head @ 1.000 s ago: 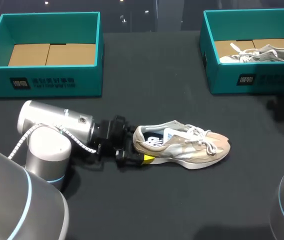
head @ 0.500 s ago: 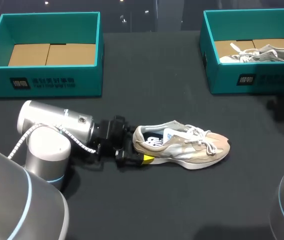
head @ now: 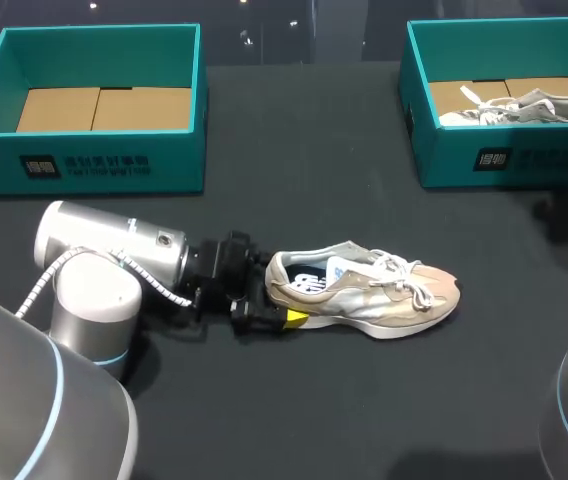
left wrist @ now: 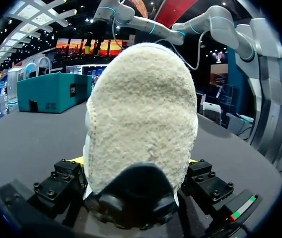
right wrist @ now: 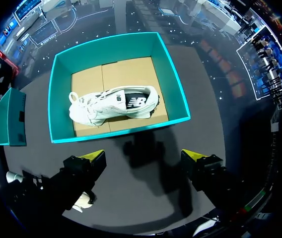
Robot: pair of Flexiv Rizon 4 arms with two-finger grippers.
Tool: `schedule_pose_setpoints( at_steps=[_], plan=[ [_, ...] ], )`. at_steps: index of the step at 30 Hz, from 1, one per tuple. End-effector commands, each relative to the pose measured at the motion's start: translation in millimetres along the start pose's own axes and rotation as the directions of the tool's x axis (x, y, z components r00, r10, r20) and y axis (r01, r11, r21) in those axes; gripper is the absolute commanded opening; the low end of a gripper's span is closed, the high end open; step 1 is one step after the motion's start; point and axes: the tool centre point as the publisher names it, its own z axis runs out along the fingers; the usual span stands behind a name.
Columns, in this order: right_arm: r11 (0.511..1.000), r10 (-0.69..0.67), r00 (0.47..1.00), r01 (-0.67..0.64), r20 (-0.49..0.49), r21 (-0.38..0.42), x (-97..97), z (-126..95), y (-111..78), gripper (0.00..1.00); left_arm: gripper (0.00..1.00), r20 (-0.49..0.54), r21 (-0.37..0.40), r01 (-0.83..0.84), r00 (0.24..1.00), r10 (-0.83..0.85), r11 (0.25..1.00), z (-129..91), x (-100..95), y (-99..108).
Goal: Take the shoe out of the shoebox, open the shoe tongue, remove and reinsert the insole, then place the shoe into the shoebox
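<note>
**Inspector:** Nothing has moved since the earlier frames. Report, left to right.

**Assistant:** Item 1: the left shoebox [head: 94, 165] is open and shows only its cardboard liner. Item 2: the left gripper [left wrist: 135, 163] is open around the heel of the shoe [head: 374, 290], 1 finger on each side. The shoe sits on the table [head: 364, 410] near the middle, toe pointing right. Item 3: the right shoebox [head: 484, 160] holds a second shoe [head: 524, 108]. The right gripper [right wrist: 143, 157] hovers above that box, fingers wide apart, holding nothing.

**Inspector:** Step in hand?

**Assistant:** By my judgement, the shoe is out and the tongue [head: 362, 259] is not yet opened. The next move calls for the right gripper to go down into the right shoebox toward the second shoe.
</note>
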Motion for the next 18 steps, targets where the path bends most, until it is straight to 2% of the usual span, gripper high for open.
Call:
schedule_pose_setpoints(
  at_steps=[1, 7, 12, 18],
  plan=[
    [1.000, 0.006, 1.000, -0.006, 0.016, 0.008, 18.8, -7, -16.0, 1.00, 0.00, 0.000, -0.002, 0.001, 1.000, -0.001, 1.000, -2, 3.1, 4],
    [1.000, 0.026, 1.000, -0.026, -0.015, 0.005, 58.7, -29, -63.5, 1.00, 0.00, 0.000, -0.002, 0.001, 1.000, -0.001, 1.000, -2, 3.1, 4],
    [1.000, 0.006, 1.000, -0.007, -0.006, -0.010, 102.8, -48, -107.4, 1.00, 0.00, 0.000, -0.002, 0.001, 1.000, -0.001, 1.000, -2, 3.1, 4],
    [0.999, 0.019, 1.000, -0.019, -0.002, -0.036, 152.7, -58, -165.3, 1.00, 0.00, 0.000, -0.002, 0.001, 1.000, -0.001, 1.000, -2, 3.1, 4]
  ],
)
